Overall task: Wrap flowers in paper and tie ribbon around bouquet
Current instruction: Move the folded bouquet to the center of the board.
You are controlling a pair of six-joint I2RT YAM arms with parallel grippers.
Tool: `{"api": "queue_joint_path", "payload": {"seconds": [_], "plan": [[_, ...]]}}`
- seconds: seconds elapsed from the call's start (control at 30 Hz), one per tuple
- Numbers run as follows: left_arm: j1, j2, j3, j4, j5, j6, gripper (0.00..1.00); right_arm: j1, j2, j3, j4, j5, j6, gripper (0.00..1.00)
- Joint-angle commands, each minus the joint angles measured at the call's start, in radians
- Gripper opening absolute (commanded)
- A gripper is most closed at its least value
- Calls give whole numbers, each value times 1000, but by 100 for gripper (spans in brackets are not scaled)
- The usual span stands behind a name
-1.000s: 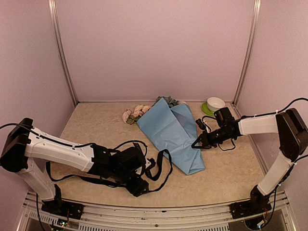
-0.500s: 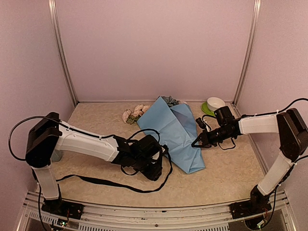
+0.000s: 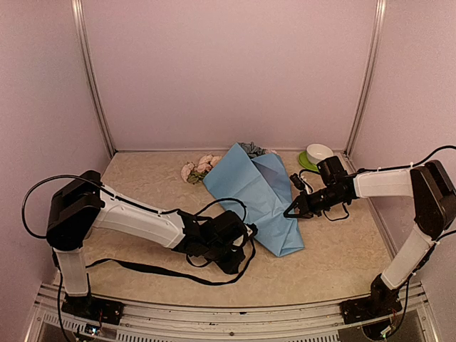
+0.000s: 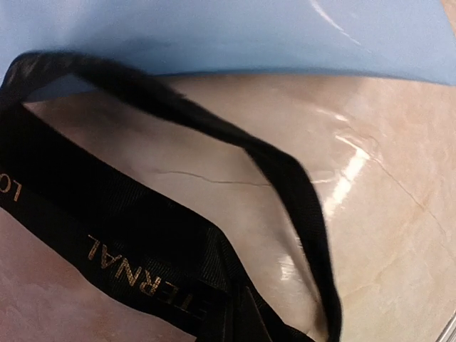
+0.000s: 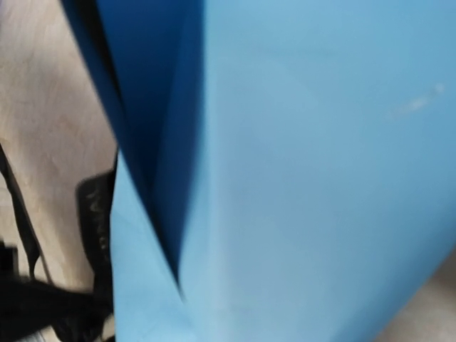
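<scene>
While the bouquet lies on the worktop, the ribbon is pinched by the left hand beside its tip. The right hand is pressed together at the paper's edge. If tugged, the ribbon may snag and the wrap be pulled open.

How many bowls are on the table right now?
1. A white bowl sits on a green plate in the far right corner, right of the paper. The paper could hide another.
</scene>
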Motion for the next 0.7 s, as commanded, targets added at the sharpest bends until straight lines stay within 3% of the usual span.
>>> {"api": "queue_joint_path", "payload": {"seconds": [0.0,0.23,0.43,0.67], "plan": [[-73,-31,-28,17,-5,47,0,-11,-38,30,-5,-3,4,0],[-160,-99,148,27,-1,185,0,-11,-44,27,-9,-5,4,0],[-232,-44,361,-9,104,370,0,-10,-36,36,-11,-4,6,0],[-270,88,576,-36,272,487,0,-10,-25,50,-22,7,-5,0]]}}
